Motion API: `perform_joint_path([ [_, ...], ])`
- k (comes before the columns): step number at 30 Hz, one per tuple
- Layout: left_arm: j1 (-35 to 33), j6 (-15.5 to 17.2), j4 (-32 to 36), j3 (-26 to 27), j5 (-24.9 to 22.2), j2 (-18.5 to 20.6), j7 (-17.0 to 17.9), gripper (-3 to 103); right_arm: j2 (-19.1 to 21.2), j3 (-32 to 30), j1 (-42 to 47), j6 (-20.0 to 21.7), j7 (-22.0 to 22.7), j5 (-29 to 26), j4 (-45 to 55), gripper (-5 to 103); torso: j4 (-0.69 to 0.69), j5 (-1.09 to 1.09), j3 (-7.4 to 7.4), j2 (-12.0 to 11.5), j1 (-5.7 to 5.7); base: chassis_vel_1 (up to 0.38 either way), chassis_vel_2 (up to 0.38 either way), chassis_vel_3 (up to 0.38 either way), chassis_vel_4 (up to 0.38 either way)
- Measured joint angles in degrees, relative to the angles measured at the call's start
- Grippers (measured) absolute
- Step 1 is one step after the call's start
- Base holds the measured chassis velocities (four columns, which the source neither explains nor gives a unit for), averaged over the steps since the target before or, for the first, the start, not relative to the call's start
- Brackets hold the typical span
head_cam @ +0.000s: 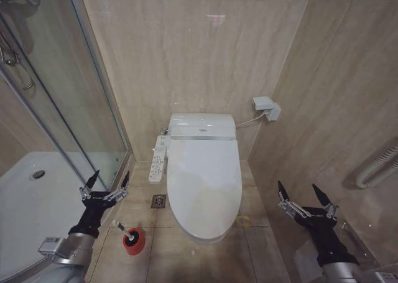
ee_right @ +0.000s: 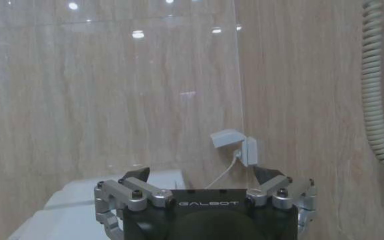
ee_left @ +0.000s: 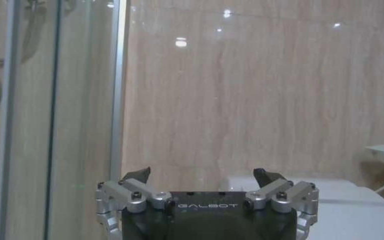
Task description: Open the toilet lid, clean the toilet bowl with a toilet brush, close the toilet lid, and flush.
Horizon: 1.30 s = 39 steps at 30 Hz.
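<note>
The toilet lid (head_cam: 204,174) is shut. It lies flat over the toilet bowl (head_cam: 202,236) in the middle of the floor, right in front of you. The lid looks big, hard and shiny, so I think it will be slippery and light enough to swing up on its hinge at the back. A good spot to grab is the front edge, close to you, because I cannot make out a strap from here.

The toilet brush (head_cam: 122,229) stands in its red holder (head_cam: 134,241) on the floor, just beside the bowl on your left. Its white stick is thin and looks light. Pinch the stick up high and lift it straight out.

Your left claw (head_cam: 107,183) hangs above the floor near the brush, by the glass shower door (head_cam: 74,102), with its fingers spread wide and nothing in them. Your right claw (head_cam: 303,196) hangs on the other side of the bowl, near the wall, also spread wide and holding nothing.

The head view shows you the brush, the holder and the button panel (head_cam: 158,160). The left wrist view looks at the wall and the glass door. The right wrist view shows the white box (ee_right: 235,146) on the wall and a curly hose (ee_right: 377,85).
</note>
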<state>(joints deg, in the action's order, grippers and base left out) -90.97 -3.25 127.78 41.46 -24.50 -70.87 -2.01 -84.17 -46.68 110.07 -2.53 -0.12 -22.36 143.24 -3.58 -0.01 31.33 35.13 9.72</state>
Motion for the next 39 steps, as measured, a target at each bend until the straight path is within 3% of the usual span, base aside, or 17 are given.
perform_joint_path([
  [6,1.3,1.5,-1.6,-0.6,-0.6,1.1,4.3,100,0.0,0.0,0.0,0.0,0.0,0.0,0.0,100,0.00,0.00,0.00,0.0,0.00,0.000,0.000,0.000,0.000],
  [14,2.2,1.9,-2.1,-0.5,-2.1,2.2,3.9,100,0.0,0.0,0.0,0.0,0.0,0.0,0.0,100,0.02,0.00,0.00,0.0,0.00,0.000,0.000,0.000,0.000],
  [17,3.6,5.9,-1.9,-1.0,-3.6,2.6,9.2,100,0.0,0.0,0.0,0.0,0.0,0.0,0.0,100,0.01,0.00,0.00,0.0,0.00,0.000,0.000,0.000,0.000],
  [20,4.0,7.3,-1.8,-1.0,-4.9,2.7,10.7,94,0.0,0.0,0.0,0.0,0.0,0.0,0.0,100,0.00,0.01,0.00,0.0,0.00,0.000,0.000,0.000,0.000],
  [24,3.7,7.6,-1.7,-1.0,-6.0,2.6,11.1,94,0.0,0.0,0.0,0.0,0.0,0.0,0.0,100,0.01,0.01,0.00,0.0,0.00,0.000,0.000,0.000,0.000],
  [25,3.7,7.6,-1.7,-1.1,-6.0,2.5,11.3,100,0.0,0.0,0.0,0.0,0.0,0.0,0.0,100,0.01,0.01,0.00,0.0,0.00,0.000,0.000,0.000,0.000],
  [39,3.8,6.3,-2.3,-1.5,-4.0,2.7,9.6,98,0.0,0.0,0.0,0.0,0.0,0.0,0.0,100,0.01,0.01,0.00,0.0,0.00,0.000,0.000,0.000,0.000],
])
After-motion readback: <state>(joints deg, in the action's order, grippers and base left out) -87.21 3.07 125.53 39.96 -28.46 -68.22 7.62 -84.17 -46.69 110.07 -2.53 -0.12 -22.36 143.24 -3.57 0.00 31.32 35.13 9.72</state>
